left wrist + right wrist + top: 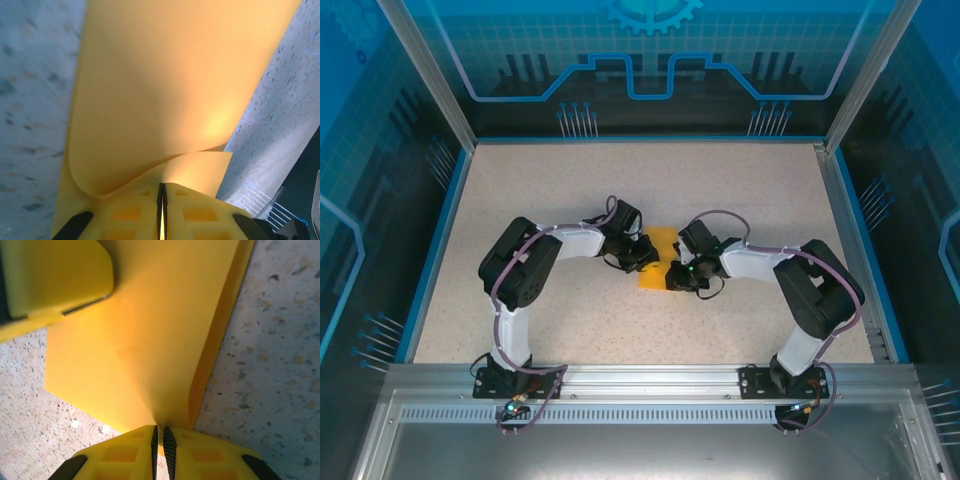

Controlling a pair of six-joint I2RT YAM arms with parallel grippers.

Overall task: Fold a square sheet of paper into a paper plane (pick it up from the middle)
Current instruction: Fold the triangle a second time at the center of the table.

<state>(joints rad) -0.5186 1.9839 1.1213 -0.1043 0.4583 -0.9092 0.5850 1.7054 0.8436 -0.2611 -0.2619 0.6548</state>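
1. My left hand [161, 196] is closed on the paper [170, 85], both pads pressed together with one edge pinched between them. From the pinch the sheet curls up and over in a soft roll, not a crease.
2. My right hand [160, 436] is closed too, nipping the paper at the near edge of its view. Along the right side there, a layer looks doubled over.
3. Seen from above, the paper is at the middle of the table [740, 190], between my two hands, which reach it from left and right.
4. A finger [55, 275] of my left hand shows just beside the far-left part of the sheet, so my hands are very close together.
5. If my hands pull apart, I judge the thin sheet could tear at a pinch or slide out from the pads.
6. If I flatten the roll before the edges line up, the crease will set crooked, and every later fold will carry that error.
7. With my hands this near, one could knock the other and drag the paper askew.
8. If either hand lets go early, the curl will likely spring back open.
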